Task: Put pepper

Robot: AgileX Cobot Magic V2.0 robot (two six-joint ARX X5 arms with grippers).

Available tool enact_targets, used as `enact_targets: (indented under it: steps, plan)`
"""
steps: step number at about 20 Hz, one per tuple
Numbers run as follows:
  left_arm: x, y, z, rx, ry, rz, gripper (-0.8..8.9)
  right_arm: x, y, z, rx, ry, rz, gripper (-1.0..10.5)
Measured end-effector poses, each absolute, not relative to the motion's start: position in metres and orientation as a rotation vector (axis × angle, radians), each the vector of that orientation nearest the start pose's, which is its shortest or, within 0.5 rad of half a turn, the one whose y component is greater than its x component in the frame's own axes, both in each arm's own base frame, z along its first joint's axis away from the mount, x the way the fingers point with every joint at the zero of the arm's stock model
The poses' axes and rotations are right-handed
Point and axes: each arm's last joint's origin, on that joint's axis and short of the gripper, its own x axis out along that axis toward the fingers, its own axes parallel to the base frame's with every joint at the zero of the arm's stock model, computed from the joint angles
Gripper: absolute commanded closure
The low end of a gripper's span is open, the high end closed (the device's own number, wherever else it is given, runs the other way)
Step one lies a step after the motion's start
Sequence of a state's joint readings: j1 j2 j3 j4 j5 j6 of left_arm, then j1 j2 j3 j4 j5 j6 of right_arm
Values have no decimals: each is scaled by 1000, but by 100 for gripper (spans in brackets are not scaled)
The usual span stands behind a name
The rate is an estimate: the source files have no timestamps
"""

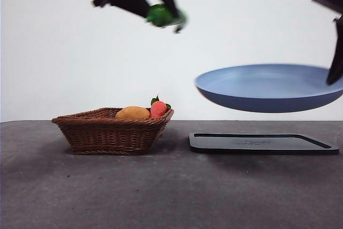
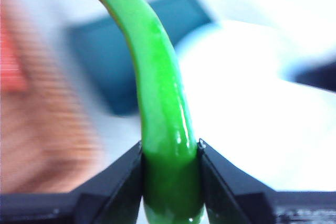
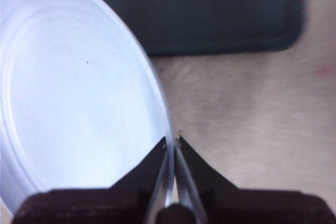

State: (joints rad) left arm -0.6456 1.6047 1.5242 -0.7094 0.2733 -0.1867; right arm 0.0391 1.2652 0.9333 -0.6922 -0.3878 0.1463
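My left gripper (image 1: 167, 17) is shut on the green pepper (image 1: 161, 14) and holds it high in the air, above the basket and to the left of the plate. In the left wrist view the glossy green pepper (image 2: 163, 114) curves up from between the jaws of the left gripper (image 2: 170, 153). My right gripper (image 3: 171, 141) is shut on the rim of the blue plate (image 3: 79, 93). In the front view it holds the blue plate (image 1: 268, 87) level in the air at the right, above the black tray (image 1: 262, 143).
A brown wicker basket (image 1: 110, 132) stands on the grey table at the left, with a yellow-orange fruit (image 1: 132, 113) and a red item with green leaves (image 1: 158, 108) in it. The black tray lies flat at the right.
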Motion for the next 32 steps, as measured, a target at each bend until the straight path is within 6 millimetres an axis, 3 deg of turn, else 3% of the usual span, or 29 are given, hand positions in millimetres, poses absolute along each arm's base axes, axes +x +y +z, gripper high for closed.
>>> enact_targets:
  steps: [6,11,19,23,29,32]
  plan:
    - [226,-279,319,196,891,-896,690,252,24,239,372,1086,342,943]
    - [236,-311,272,319,928,-877,690,249,24,238,394,1119,357,943]
    - [241,-323,249,363,954,-890,683,247,24,237,397,1138,353,943]
    - [239,-324,249,366,953,-896,584,247,24,237,399,1143,352,943]
    - [238,-324,250,365,953,-897,579,243,24,235,406,1189,343,943]
    - [235,-320,261,363,952,-901,579,240,24,234,410,1218,334,943]
